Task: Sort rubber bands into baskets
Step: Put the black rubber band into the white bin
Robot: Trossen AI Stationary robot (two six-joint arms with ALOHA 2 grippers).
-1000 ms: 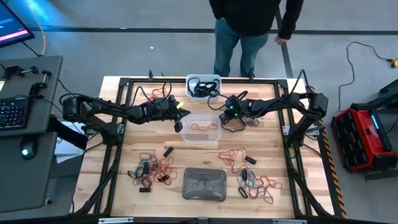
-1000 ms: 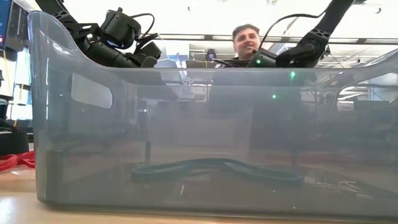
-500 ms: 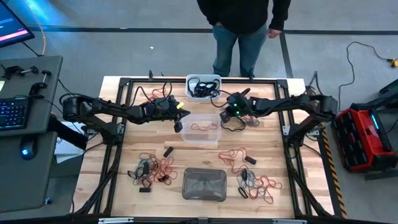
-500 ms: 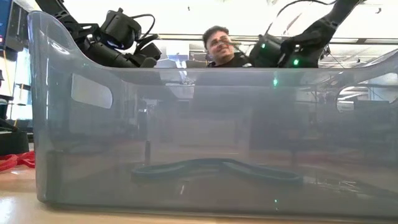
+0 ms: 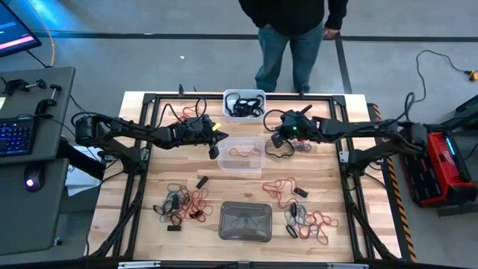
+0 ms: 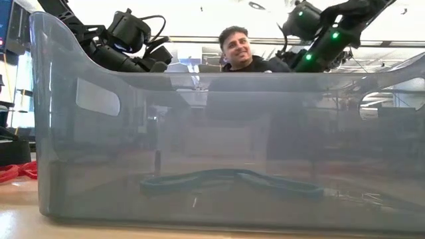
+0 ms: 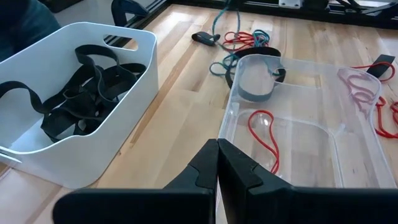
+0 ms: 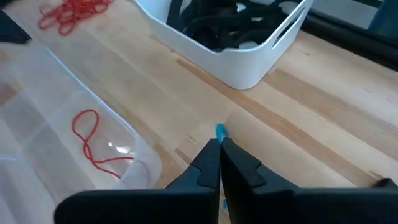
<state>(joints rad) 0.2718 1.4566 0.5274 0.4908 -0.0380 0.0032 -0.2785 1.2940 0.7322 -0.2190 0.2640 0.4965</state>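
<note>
From above, the three baskets stood in a line down the table's middle, seemingly one per colour: the white basket (image 5: 244,104) at the far edge held black bands, the clear basket (image 5: 242,154) in the centre held a red rubber band (image 5: 239,153), and the grey basket (image 5: 245,221) sat nearest the front. Unsorted rubber bands (image 5: 183,205) lay in heaps on both sides of it. The left gripper (image 5: 214,152) hung at the clear basket's left edge, and the right gripper (image 5: 273,140) hovered just off its right edge. In the low view, a teal band (image 6: 229,180) lay stretched out flat along the grey basket's floor, its long axis running side to side. In the left wrist view, the fingers (image 7: 233,168) were pressed together, empty, above the clear basket's rim. In the right wrist view, the fingers (image 8: 231,160) were together too, with a bit of teal (image 8: 220,131) at their tips, likely a pinched band, over bare wood between the white and clear baskets.
</note>
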